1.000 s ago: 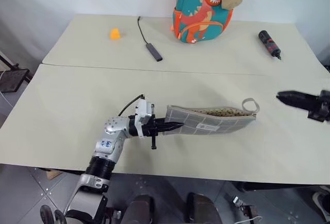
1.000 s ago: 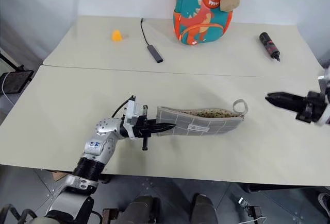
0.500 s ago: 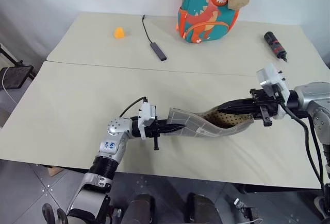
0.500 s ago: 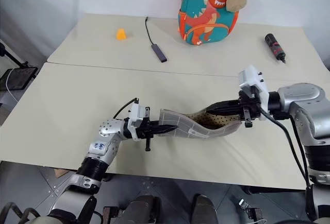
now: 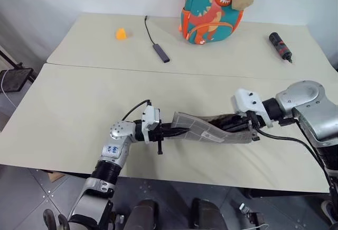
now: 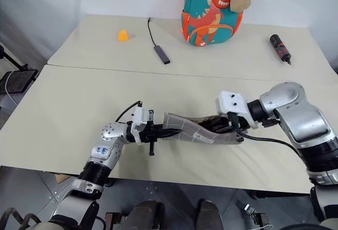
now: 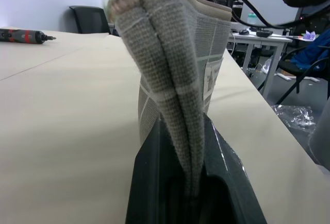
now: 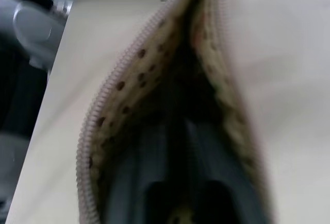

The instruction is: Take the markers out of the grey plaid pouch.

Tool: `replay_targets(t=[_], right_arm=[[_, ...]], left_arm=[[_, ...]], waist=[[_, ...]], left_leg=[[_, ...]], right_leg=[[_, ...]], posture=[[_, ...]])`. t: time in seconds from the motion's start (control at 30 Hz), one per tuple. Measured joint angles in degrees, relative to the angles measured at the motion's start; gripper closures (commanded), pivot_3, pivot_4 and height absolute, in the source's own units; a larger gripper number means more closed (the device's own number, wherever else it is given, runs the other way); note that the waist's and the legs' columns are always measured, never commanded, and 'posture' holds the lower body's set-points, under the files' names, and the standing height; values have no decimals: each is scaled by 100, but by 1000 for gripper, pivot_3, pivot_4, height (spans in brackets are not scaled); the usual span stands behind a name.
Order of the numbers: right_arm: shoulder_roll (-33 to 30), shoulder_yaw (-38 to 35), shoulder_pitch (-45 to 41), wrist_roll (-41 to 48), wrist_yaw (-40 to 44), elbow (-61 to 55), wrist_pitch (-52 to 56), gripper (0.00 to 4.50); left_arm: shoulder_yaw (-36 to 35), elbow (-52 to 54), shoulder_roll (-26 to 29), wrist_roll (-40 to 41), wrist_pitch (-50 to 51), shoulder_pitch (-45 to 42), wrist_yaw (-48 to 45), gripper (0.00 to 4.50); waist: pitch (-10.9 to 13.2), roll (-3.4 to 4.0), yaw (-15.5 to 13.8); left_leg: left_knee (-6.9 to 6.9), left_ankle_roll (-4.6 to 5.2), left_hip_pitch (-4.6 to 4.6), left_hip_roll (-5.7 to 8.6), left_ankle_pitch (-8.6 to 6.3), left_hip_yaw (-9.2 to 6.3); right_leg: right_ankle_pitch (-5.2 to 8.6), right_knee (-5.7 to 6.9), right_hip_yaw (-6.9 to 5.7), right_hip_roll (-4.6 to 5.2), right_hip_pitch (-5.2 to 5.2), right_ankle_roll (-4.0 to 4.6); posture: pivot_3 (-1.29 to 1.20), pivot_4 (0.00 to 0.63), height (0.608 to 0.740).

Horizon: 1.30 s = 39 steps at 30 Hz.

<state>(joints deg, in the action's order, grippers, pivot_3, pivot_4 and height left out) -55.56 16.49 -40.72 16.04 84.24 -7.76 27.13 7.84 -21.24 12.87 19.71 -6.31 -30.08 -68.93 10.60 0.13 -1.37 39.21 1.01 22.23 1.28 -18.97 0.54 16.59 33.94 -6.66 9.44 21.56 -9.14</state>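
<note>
— What changed?

— My right gripper (image 6: pixel 224 126) swung in from the table's right edge and is now inside the open mouth of the grey plaid pouch (image 5: pixel 206 129), so the reach for the markers has begun.

— Jaws?

— Left gripper (image 5: pixel 177 130) clamped on the pouch's closed end, holding it above the near table (image 5: pixel 68 113). Right fingers (image 8: pixel 154 162) slightly parted inside the lining; whether they hold anything, I can't tell. No marker visible.

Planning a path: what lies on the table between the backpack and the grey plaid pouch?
Bare table between backpack and pouch, per the left eye view.
</note>
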Motion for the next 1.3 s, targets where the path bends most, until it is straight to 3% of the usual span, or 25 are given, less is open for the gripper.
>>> replay_targets(t=[0.17,0.47,0.57,0.77,0.8,0.9,1.3], right_arm=[[257,324,-254,-397,-179,-104,167,1161],[482,732,-366,-865,-293,-123,213,1161],[500,732,-346,-916,-319,-124,202,1785],[543,732,-310,-940,-345,-121,176,3779],[543,732,-298,-939,-344,-121,176,3779],[549,731,-291,-940,-346,-120,173,4473],[819,808,-300,-1421,-645,50,-53,4473]], left_arm=[[7,-7,-2,-49,-6,-6,-6,4500],[33,-8,-23,-119,-7,-10,-6,4500],[25,-2,-15,-120,-7,-2,-1,4500],[7,12,-10,-123,-8,27,6,4500],[6,12,-13,-124,-7,27,9,4500],[4,12,-14,-126,-7,27,22,4500],[10,15,-8,-132,1,31,50,4500]], waist=[[0,0,4],[0,1,8],[0,1,8],[0,1,10],[0,1,10],[0,1,10],[-1,1,18]], left_leg=[[1,0,-1,0,0,2],[1,0,-2,0,0,2],[1,0,-3,0,0,2],[1,0,-3,0,0,2],[1,0,-3,0,0,2],[1,0,-3,0,0,2],[1,0,-4,0,0,3]], right_leg=[[0,2,1,0,0,0],[0,4,1,-1,0,0],[0,4,1,-1,0,0],[0,4,1,-1,0,0],[0,4,1,-1,0,0],[0,5,1,-1,0,0],[0,6,2,-1,0,0]], posture=[[0,150,740],[0,150,740],[0,150,740],[0,150,740],[0,150,740],[0,150,740],[0,150,740]])
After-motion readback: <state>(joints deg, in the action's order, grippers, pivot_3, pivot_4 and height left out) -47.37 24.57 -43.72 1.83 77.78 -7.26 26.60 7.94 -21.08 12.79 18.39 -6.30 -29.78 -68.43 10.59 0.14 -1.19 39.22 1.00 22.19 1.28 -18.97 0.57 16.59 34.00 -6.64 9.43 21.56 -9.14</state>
